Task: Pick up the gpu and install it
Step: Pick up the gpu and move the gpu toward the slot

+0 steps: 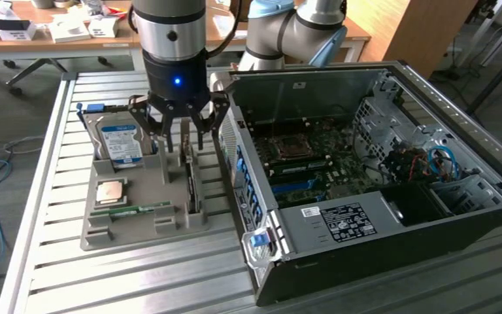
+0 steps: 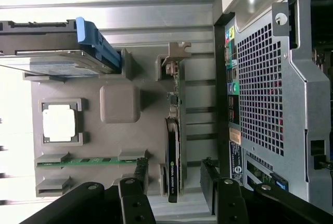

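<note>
**Open gripper poised over the gpu in its tray slot**

On the slatted metal table (image 1: 50, 196), the open computer case (image 1: 338, 261) takes the exterior view's right. Just beside it, to the left, lies the grey parts tray (image 1: 138, 229), with the hard drive (image 1: 118, 140) standing at its far left corner. The gpu (image 2: 173, 166) stands on edge in the tray's right-hand slot, nearest the case.

The gripper (image 1: 185, 140) hangs right above the card. Its fingers (image 2: 140, 166) are spread wide and hold nothing, one on each side of the card with a gap showing on both sides.

The step in hand looks like the grasp. It would go best with the card centred between the pads and a straight vertical approach, so that both fingers meet it together and it does not tilt in the slot.
</note>
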`<state>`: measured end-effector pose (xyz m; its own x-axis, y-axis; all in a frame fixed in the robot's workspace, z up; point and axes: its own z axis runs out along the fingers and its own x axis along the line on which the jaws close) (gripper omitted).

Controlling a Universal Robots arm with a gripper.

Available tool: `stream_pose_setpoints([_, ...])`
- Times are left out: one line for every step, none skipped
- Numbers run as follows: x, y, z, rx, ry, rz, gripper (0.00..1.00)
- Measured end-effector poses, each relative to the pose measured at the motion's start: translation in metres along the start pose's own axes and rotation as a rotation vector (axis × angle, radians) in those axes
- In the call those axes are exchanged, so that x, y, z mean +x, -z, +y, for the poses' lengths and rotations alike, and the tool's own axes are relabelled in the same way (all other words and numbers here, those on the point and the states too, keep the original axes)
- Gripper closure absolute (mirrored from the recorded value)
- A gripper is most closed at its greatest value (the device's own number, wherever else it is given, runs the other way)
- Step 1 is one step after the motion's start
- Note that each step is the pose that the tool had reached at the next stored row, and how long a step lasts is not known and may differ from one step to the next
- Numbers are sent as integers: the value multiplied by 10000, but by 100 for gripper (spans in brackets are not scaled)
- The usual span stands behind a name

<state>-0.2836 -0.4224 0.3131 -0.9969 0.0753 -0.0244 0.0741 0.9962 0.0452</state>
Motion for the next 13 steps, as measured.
stream_pose_setpoints([0,-6,0,-3,0,-3,47])
stream_pose_setpoints([0,-13,-1,-3,0,-2,47])
stream_pose_setpoints([1,-21,-1,0,0,1,47])
stream_pose_setpoints([1,-34,-2,0,0,1,47])
stream_pose_setpoints([1,-49,-2,0,0,1,47])
stream_pose_setpoints([2,-63,-3,1,0,1,47])
stream_pose_setpoints([2,-75,-4,0,0,1,47])
stream_pose_setpoints([2,-83,-4,0,0,1,47])
stream_pose_setpoints([2,-87,-4,1,0,2,47])
stream_pose_setpoints([2,-88,-4,2,0,3,47])
stream_pose_setpoints([2,-90,-4,3,0,3,47])
stream_pose_setpoints([2,-93,-4,1,0,1,47])
stream_pose_setpoints([2,-96,-5,1,0,1,47])
